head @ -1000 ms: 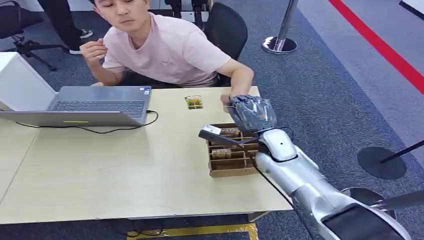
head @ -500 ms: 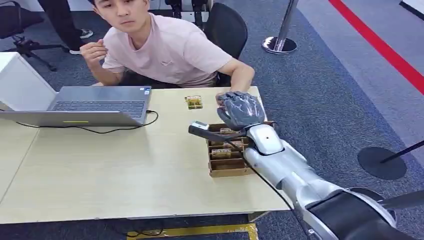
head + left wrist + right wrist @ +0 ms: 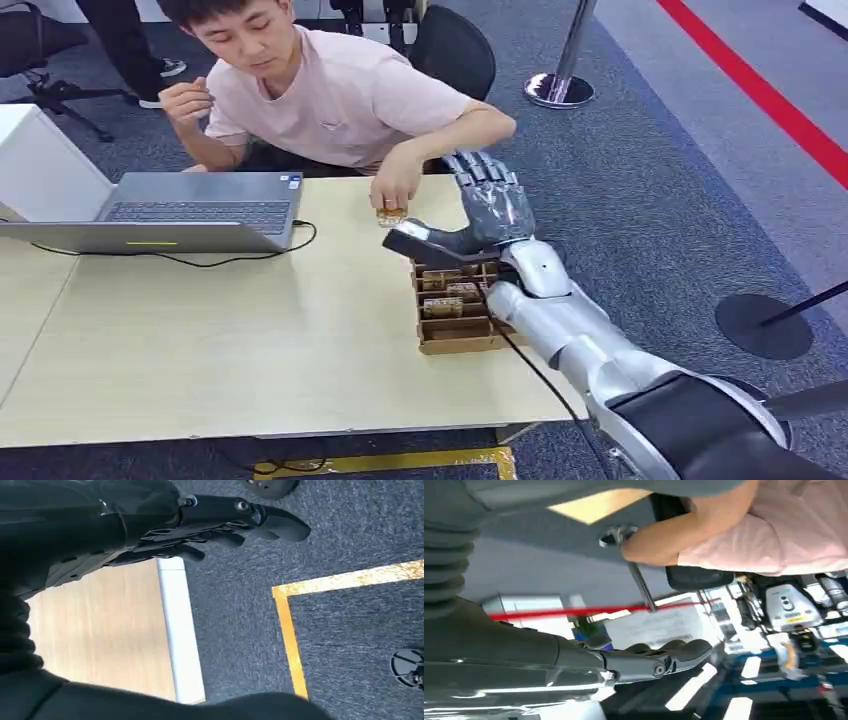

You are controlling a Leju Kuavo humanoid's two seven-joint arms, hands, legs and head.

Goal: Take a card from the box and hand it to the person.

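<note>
Two hands are being shown, and nothing is being gripped by either. The right hand (image 3: pixel 490 205) is being held upright with its fingers (image 3: pixel 478 170) stretched up and slightly apart and its thumb pushed out sideways toward the laptop side; no card is being seen in its grasp. Just below and behind that hand, toward the robot, the box (image 3: pixel 465 345) is being rested on the table (image 3: pixel 250 330), and its far end is being overlapped by the thumb. Several cards (image 3: pixel 443 306) are being kept upright in the box's compartments, under the hand's wrist.

Just beyond the thumb tip, a small yellowish item (image 3: pixel 390 214) is being touched on the tabletop by the person's hand (image 3: pixel 396 188); whether it is a card cannot be told. That hand is being kept close to the right hand's thumb without touching it. The person (image 3: pixel 340 95) is being seated across the table, beyond the raised fingers. Well off to the thumb side, a laptop (image 3: pixel 200 210) is being left open, with a black cable (image 3: pixel 200 260) trailing beside it.

The left hand (image 3: pixel 220 525) is being hung loose with its fingers extended, above grey carpet (image 3: pixel 350 630), beside the table's edge, with a yellow floor line (image 3: pixel 290 635) past its fingertips.
</note>
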